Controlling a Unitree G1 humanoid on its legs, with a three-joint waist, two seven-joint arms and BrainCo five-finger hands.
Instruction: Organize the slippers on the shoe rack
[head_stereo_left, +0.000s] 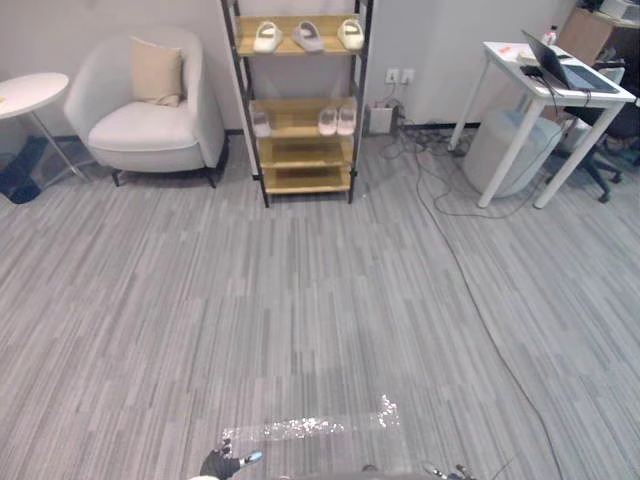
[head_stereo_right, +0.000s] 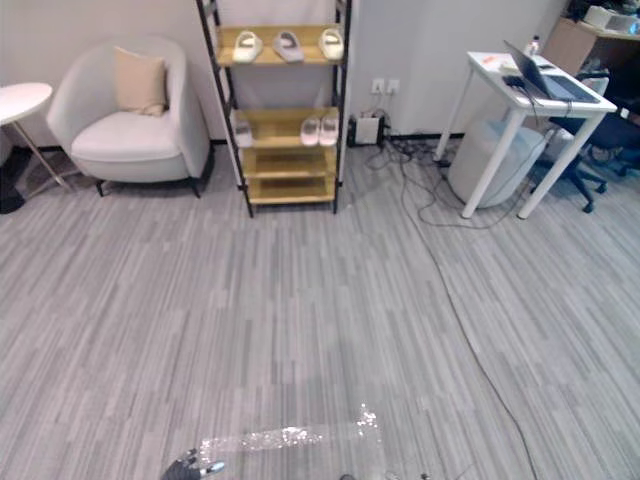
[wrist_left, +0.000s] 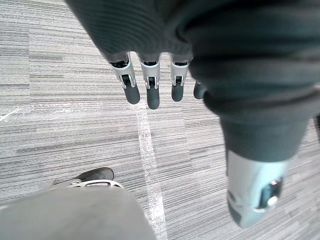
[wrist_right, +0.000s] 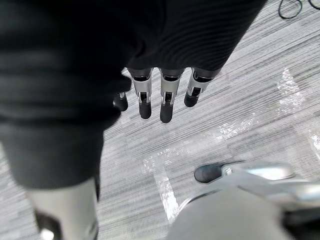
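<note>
A wooden shoe rack (head_stereo_left: 300, 150) with a black frame stands against the far wall. Its top shelf holds three pale slippers (head_stereo_left: 308, 36) side by side. On the second shelf a pale slipper (head_stereo_left: 261, 123) lies at the left and a pinkish pair (head_stereo_left: 337, 120) at the right; the two lower shelves look bare. My left hand (wrist_left: 152, 92) hangs over the carpet far from the rack, fingers straight and holding nothing; it also shows at the bottom edge (head_stereo_left: 222, 464). My right hand (wrist_right: 167, 107) hangs the same way, straight-fingered and holding nothing.
A white armchair (head_stereo_left: 150, 115) with a beige cushion stands left of the rack, a round white side table (head_stereo_left: 30, 92) further left. At right are a white desk (head_stereo_left: 545, 85) with a laptop, a grey bin (head_stereo_left: 505, 150), an office chair and cables (head_stereo_left: 440, 190) on the carpet. Shiny tape (head_stereo_left: 310, 427) marks the floor.
</note>
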